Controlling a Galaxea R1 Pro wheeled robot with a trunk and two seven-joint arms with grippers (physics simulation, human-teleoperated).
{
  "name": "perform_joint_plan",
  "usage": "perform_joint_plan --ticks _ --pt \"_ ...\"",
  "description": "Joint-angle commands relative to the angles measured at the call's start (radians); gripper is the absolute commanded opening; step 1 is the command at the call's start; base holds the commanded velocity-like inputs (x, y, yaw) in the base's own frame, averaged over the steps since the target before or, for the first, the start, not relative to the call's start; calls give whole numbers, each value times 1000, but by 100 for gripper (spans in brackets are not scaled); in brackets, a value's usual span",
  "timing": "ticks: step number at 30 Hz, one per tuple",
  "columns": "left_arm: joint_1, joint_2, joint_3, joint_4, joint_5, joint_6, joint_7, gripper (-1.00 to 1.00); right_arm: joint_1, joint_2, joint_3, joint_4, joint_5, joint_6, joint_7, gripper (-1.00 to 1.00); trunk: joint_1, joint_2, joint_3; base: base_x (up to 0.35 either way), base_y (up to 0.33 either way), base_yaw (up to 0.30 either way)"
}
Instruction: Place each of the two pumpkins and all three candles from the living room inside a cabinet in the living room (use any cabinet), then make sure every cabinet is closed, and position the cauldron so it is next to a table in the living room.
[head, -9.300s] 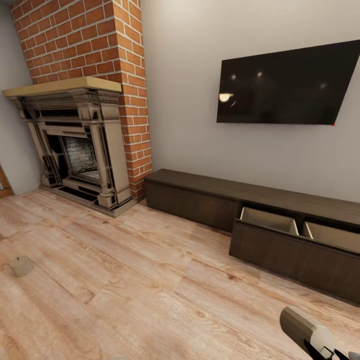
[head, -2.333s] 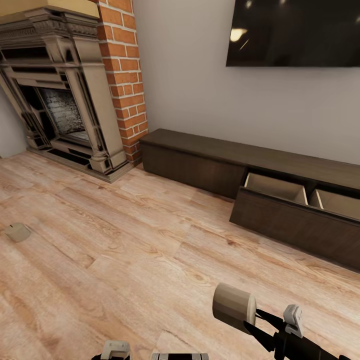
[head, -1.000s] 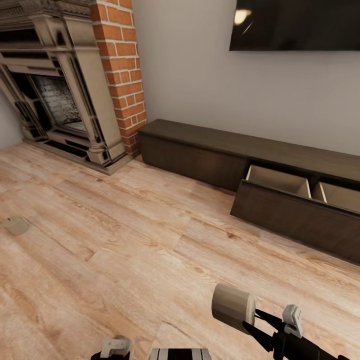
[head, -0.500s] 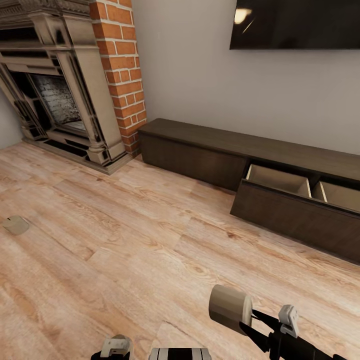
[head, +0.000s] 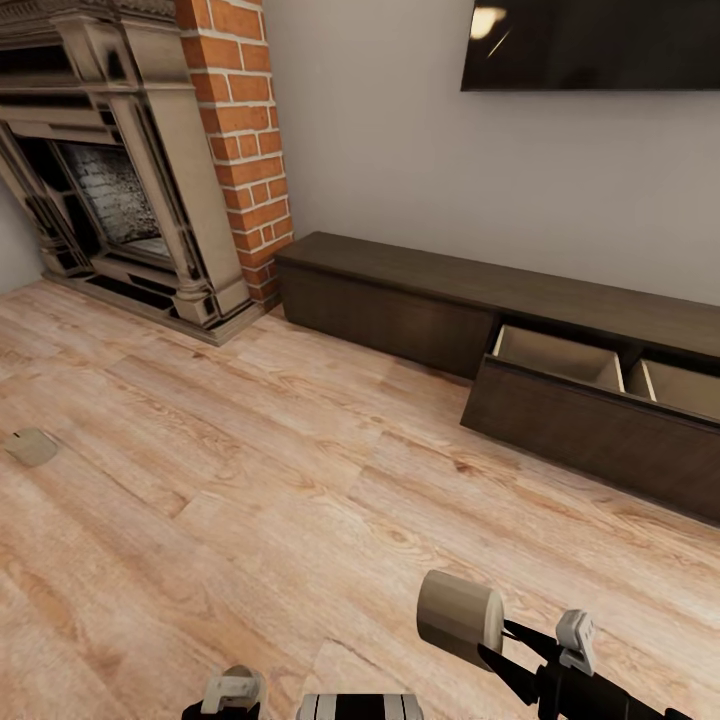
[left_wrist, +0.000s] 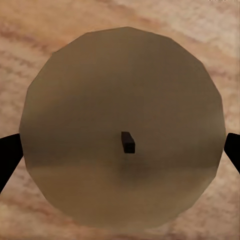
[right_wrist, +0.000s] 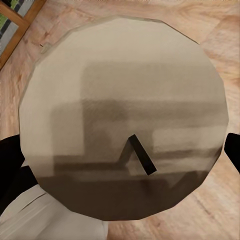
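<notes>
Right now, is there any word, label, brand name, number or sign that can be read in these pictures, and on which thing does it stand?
There are none.
The television on the wall shows a dark screen with light reflections, no logo.
The candle in the right gripper and the candle in the left gripper are plain, with a dark wick.
The cabinet, its open drawer and the fireplace carry no marking.

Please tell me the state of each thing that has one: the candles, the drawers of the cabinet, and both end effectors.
Long dark-brown wooden cabinet: right drawer pulled open, left front shut.
White candle on floor: loose, lying there.
Right end effector: shut on a squat white candle.
Left end effector: shut on another white candle.
</notes>
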Motion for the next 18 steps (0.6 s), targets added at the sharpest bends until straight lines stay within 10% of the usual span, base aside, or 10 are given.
perform_joint_plan --ticks 1,11,12,18 --pt "-1 1 -5 1 3 -4 -1 100 0 0 -1 -1 -12 14 9 -100 0 0 -1 0 0 0" --pt "-1 1 -5 -1 3 -6 -1 100 0 1 1 -1 -12 14 9 -100 0 0 -1 0 0 0" --pt "-1 1 -5 -1 3 -6 -1 -100 0 1 1 0 -12 14 9 -100 0 0 -1 0 0 0" --pt "-1 1 -5 -1 3 -6 -1 -100 0 1 6 0 -12 14 8 -100 0 0 -1 0 0 0"
